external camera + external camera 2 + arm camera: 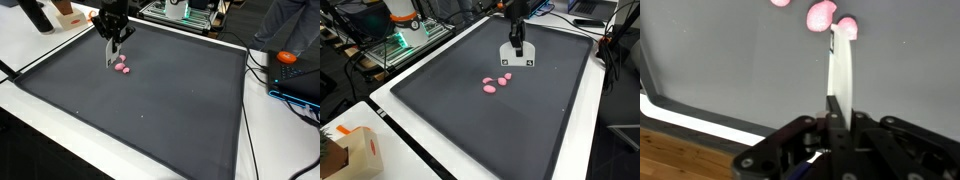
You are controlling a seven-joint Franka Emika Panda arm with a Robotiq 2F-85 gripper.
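Note:
My gripper (pixel 836 108) is shut on a white flat tool (pixel 843 62) that points away from the wrist toward a small cluster of pink pieces (pixel 821 15). The wrist view shows the tool edge-on, its tip beside one pink piece (pixel 847 27). In both exterior views the gripper (pixel 114 36) (pixel 516 38) hangs over the far part of a dark mat (pixel 150 110) (pixel 520 120). The tool (pixel 110 56) (pixel 517 57) hangs in the air above the mat. The pink pieces (pixel 122 67) (pixel 498 82) appear just beside its lower end.
The mat lies on a white table (pixel 40 125). A cardboard box (pixel 358 152) sits at one corner. An orange object (pixel 288 57) and cables (pixel 262 75) lie beside the mat. Lab equipment (pixel 185 12) (pixel 405 35) stands behind it.

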